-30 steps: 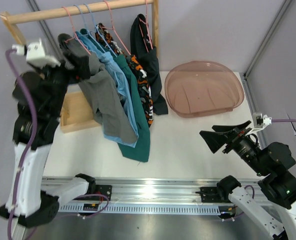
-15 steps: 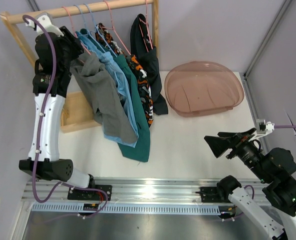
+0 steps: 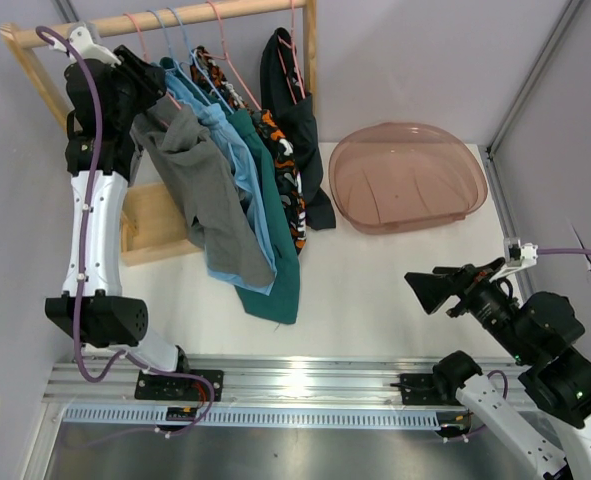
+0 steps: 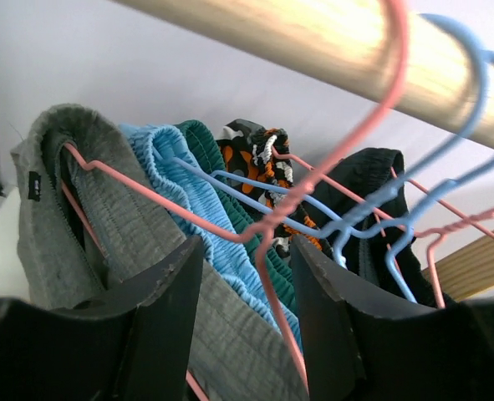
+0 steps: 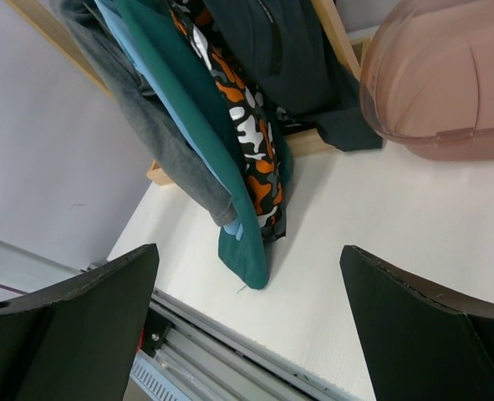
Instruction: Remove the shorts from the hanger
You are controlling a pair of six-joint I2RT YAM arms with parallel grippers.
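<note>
Pale table (image 3: 395,280), left claw (image 4: 245,259) spread at grey shorts (image 3: 210,195), right claw (image 5: 248,255) wide

You have a white desk (image 3: 395,280) across the middle of the top view. Toward the upper right of it sits a pink translucent tub (image 3: 407,175). At the left, the rack's wooden base (image 3: 147,228) rests on it. The hems of the dark teal shorts (image 3: 280,275) and the black shorts (image 3: 320,212) appear to touch the desk beside that base.

Robot lab: aluminium base rail (image 3: 305,385), plain grey walls (image 3: 425,60)
</note>
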